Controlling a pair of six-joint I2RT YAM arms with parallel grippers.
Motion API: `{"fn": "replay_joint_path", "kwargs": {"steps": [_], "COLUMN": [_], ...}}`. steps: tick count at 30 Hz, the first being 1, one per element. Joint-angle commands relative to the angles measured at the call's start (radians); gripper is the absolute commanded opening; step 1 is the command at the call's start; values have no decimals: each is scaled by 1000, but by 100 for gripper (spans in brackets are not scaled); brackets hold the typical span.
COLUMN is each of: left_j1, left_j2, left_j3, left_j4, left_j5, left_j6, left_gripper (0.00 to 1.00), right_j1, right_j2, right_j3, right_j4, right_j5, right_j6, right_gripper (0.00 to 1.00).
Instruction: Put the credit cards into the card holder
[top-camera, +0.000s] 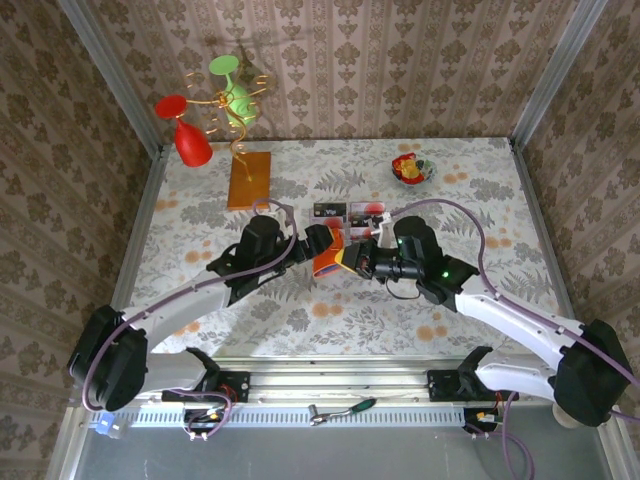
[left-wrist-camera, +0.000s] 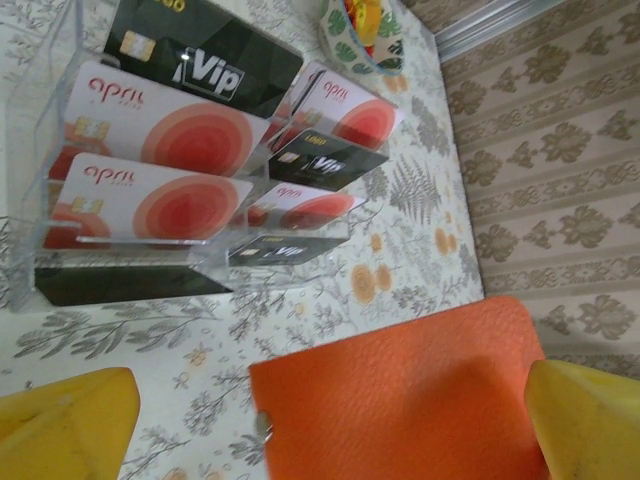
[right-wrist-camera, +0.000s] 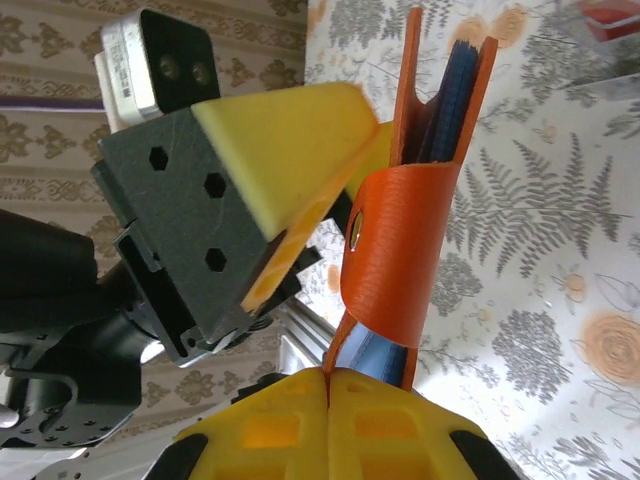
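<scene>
The top camera looks steeply down from high on the near side over the whole table (top-camera: 480, 200). The left wrist camera sits low and close, facing across the card holder (left-wrist-camera: 400, 400) toward the clear card tray (left-wrist-camera: 25, 250). The right wrist camera sees that card holder edge-on, very near; all three views share it.

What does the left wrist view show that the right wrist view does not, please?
Left wrist view: credit cards standing in a clear tray, with a bowl beyond. Right wrist view: the right tool shut on the card holder's edge, its blue inside exposed. Both: the orange card holder, the open left tool's yellow padding and the floral tablecloth.
</scene>
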Motion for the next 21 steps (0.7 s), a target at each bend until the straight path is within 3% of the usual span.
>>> {"fn": "replay_joint_path", "kwargs": {"steps": [1, 7, 10, 21], "left_j1": [4, 6, 9, 26], "left_j2": [16, 22, 16, -43], "left_j3": [2, -63, -88, -122], "left_j4": [95, 278, 340, 336], "left_j5": [28, 33, 36, 16], "left_j6": [-49, -133, -154, -144], "left_gripper": [100, 99, 89, 77], "right_j1": [25, 37, 37, 23], "right_j2": [25, 50, 52, 51], "right_j3": [37, 17, -2, -34], "right_j4": [77, 95, 96, 89], "right_j5": [27, 38, 50, 70], "right_j6": [30, 32, 28, 17], "right_gripper": [0, 0, 0, 0]}}
